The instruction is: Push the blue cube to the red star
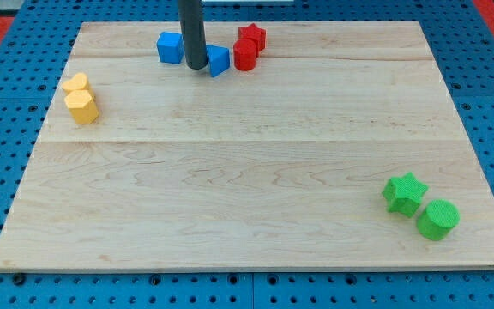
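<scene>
**Blue cube short of the red star**

No jaws exist here: my tip (195,66) is a bare rod, standing far on the board between the blue cube (171,47), left, and another blue block (219,61), right. The red star (252,37) lies further right, behind a red cylinder (245,55). The push appears largely undone.

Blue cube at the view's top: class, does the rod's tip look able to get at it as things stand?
Probably yes: my tip stands just right of the blue cube, nothing between them; another blue block sits on the tip's other side.
</scene>
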